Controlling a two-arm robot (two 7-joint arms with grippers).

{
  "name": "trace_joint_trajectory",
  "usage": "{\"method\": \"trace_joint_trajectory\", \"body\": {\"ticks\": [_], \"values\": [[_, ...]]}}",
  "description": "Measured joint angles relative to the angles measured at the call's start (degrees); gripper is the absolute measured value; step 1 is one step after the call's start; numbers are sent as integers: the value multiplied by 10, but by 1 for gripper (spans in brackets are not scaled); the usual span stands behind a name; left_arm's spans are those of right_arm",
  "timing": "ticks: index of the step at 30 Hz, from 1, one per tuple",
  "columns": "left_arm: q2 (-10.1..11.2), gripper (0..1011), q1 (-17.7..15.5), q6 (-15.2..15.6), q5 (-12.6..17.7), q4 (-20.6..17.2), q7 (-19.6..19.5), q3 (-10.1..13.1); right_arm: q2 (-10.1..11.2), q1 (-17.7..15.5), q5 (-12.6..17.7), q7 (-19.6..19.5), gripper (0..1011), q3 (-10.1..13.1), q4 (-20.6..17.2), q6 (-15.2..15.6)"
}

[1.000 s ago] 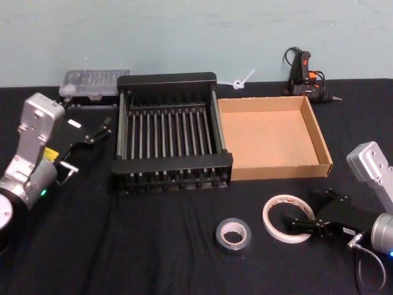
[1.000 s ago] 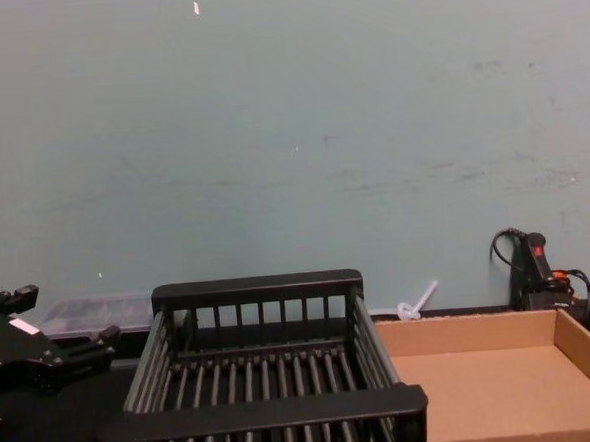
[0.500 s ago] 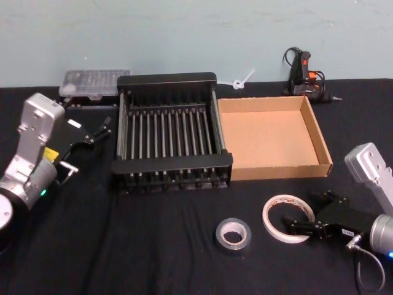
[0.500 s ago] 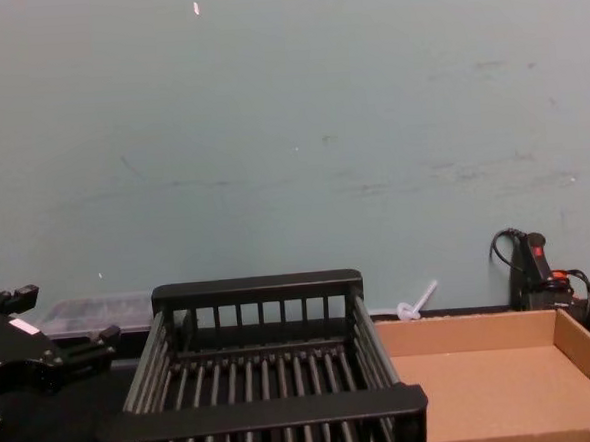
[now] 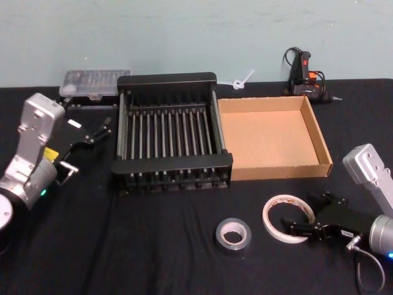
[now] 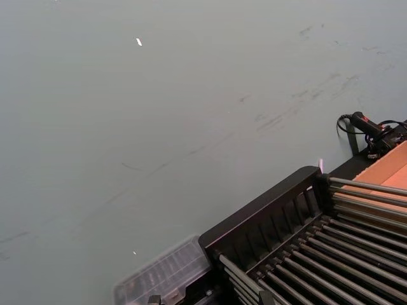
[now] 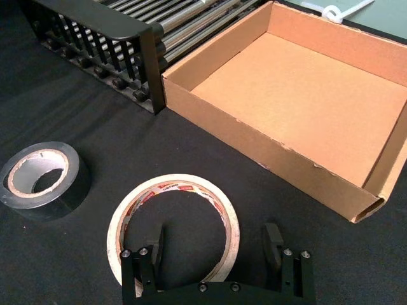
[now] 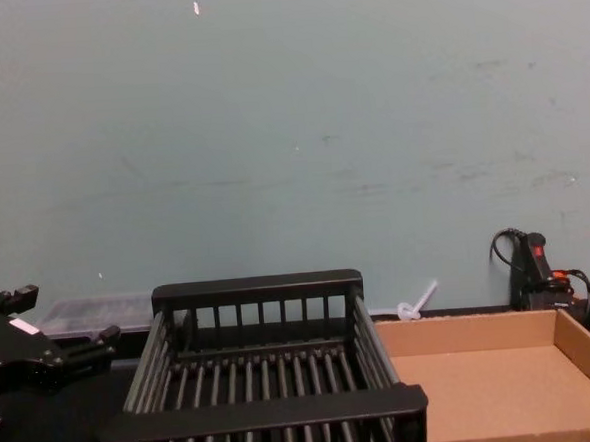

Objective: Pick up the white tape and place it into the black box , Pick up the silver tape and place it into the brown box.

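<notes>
On the black tabletop [image 5: 153, 246], the wide whitish tape ring [image 7: 173, 227] lies flat before the brown cardboard tray [image 7: 299, 108]; right gripper [image 7: 216, 244] fingers spread wide, straddling its near edge. Left gripper [image 5: 92, 132] parked beside the black slatted crate [image 5: 169, 132], fingers parted.

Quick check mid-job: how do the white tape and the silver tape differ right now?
The white tape is a wide, thin ring with red print on its core; the silver tape is a smaller, thicker roll. The right gripper is open, one finger inside the white ring and one beyond its rim; nothing is near the silver tape. White lies nearer the brown box than silver. Both lie flat on the black cloth, outside the boxes.
</notes>
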Motion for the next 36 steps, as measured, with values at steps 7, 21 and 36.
{"method": "trace_joint_trajectory", "body": {"ticks": [7,21,36], "values": [[0,1001,0,0,0,0,0,0,1,2,-1,4,1002,-3,0,-3],[0,1001,0,0,0,0,0,0,1,5,-3,7,1002,-6,3,-4],[0,1001,0,0,0,0,0,0,1,4,-3,6,1002,-6,3,-4]]}}
